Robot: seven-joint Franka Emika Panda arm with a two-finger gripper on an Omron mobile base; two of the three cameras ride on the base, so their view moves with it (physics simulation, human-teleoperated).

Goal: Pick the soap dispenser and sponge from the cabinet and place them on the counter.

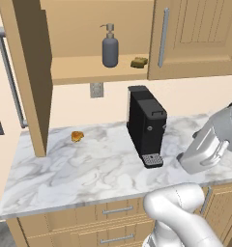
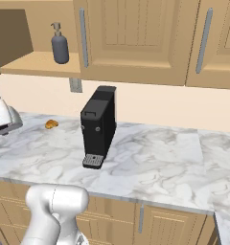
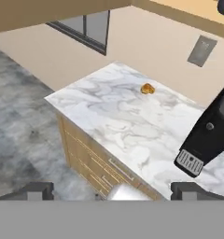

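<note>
Soap dispenser (image 1: 109, 47) upright on the inner shelf of the cabinet (image 1: 36, 72), pump nozzle on top, with the sponge (image 1: 139, 62) just beside it toward the closed door, the two apart. Cabinet's near door swung open at the left of the left base view, long grey bar handle on its outer face.

From the right base view: dispenser (image 2: 60, 44) standing at the shelf's edge, close to the closed door's handle; sponge hidden behind that door. Further closed cabinet doors running off to the right there.

On the counter (image 1: 89, 169): black coffee machine (image 1: 147, 124) below the shelf, drip grate toward the front edge, and a small orange-brown lump (image 1: 77, 136) well apart from it, near the wall. Grey wall outlet (image 1: 96, 89) between shelf and counter.

Gripper (image 3: 112, 189) seen from the hand view as two dark fingertips (image 3: 37, 190) set wide apart at the bottom edge, nothing between them, clear of everything. Same view angled down over the counter's corner: orange-brown lump (image 3: 148, 88) on the marble, coffee machine's grate at right, light-wood drawers below, grey floor and a dark-framed window beyond, a bit of that floor visible from the left base view. Arm's white wrist low over the counter to the right of the coffee machine in the left base view.
</note>
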